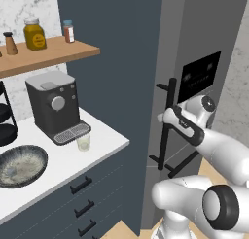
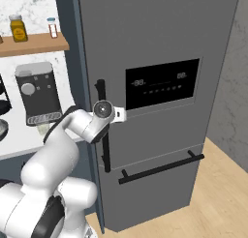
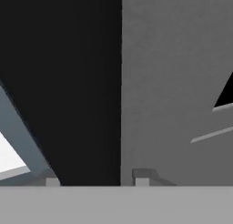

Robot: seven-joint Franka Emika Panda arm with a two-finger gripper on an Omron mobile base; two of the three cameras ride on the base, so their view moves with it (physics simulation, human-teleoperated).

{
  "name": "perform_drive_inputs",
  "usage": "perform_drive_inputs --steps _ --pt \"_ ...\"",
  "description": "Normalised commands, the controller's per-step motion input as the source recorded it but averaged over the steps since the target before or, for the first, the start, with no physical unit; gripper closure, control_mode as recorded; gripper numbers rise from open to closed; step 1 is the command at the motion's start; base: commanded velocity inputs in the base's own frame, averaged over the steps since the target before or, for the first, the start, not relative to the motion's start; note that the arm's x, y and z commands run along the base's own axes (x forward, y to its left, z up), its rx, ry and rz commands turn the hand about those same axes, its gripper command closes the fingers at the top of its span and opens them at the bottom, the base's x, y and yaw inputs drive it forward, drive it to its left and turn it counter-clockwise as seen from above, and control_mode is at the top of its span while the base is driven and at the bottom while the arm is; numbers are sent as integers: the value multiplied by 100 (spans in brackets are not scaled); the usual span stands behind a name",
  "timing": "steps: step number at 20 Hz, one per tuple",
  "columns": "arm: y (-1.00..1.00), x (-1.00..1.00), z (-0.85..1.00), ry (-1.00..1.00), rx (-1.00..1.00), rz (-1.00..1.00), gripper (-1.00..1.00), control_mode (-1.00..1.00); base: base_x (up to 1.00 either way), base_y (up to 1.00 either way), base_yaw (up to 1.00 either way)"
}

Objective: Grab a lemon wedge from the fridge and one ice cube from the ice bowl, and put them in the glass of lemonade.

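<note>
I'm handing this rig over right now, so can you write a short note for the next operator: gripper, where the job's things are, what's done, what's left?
Gripper: at the upper vertical handle of the fridge, at the door's left edge; whether its jaws have closed on the bar cannot be told.
Fridge: door shut, so the lemon wedge cannot be seen.
Ice bowl: on the white counter, front left; its contents are too unclear to tell.
Glass of lemonade: on the counter in front of the coffee machine.
Done: arm brought to the handle.
Left: open the door, take the wedge, take one ice cube, put both in the glass.
</note>
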Motion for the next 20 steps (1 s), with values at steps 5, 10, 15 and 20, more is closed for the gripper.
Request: perform_drive_inputs --steps 5,10,15,20 --pt "-63 15 0 2 0 0 100 -100 0 0 0" --pt "-100 1 0 4 0 0 100 -100 0 0 0" --pt "-100 0 0 2 5 0 100 -100 0 0 0" --pt "-100 -34 -16 -17 19 0 100 -100 0 0 0"
